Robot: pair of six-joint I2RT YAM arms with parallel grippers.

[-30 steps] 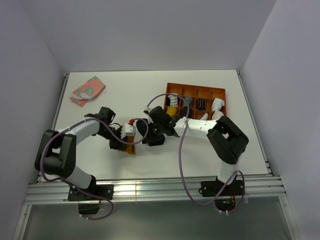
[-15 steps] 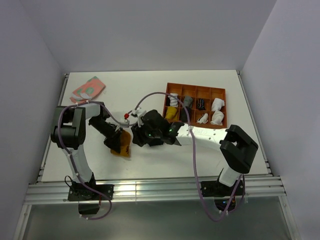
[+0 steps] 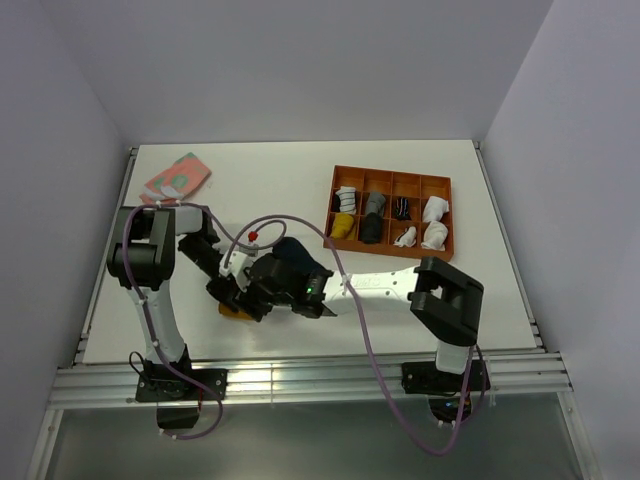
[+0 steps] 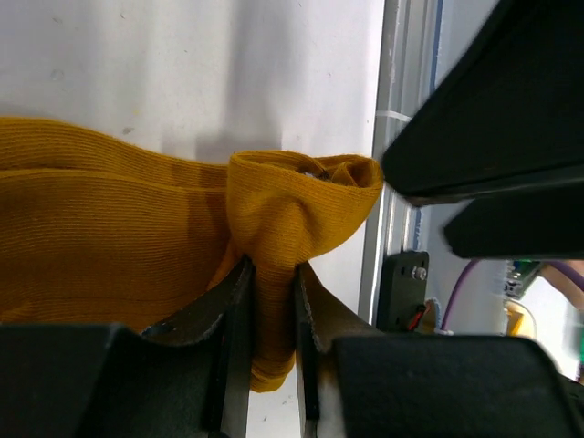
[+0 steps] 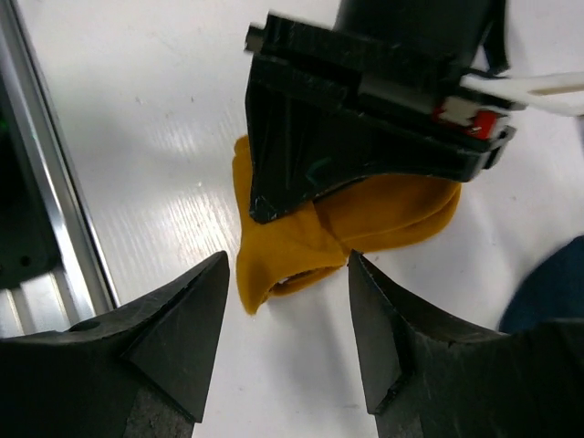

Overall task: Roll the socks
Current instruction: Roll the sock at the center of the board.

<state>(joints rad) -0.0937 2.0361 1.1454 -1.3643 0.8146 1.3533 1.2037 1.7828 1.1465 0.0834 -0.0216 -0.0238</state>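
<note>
1 mustard sock [image 4: 292, 210] pinched in the left gripper [image 4: 271, 274], spread right gripper [image 5: 287, 265] just beside it.

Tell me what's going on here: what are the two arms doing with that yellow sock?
Both arms are at a mustard-orange sock near the front edge of the table. The left gripper is shut on a bunched fold of it. The right gripper hangs open just above the sock's loose end, holding nothing. The navy sock lies close by, unheld. The orange tray holds rolled socks; this pair does not look like a finished roll yet.
</note>
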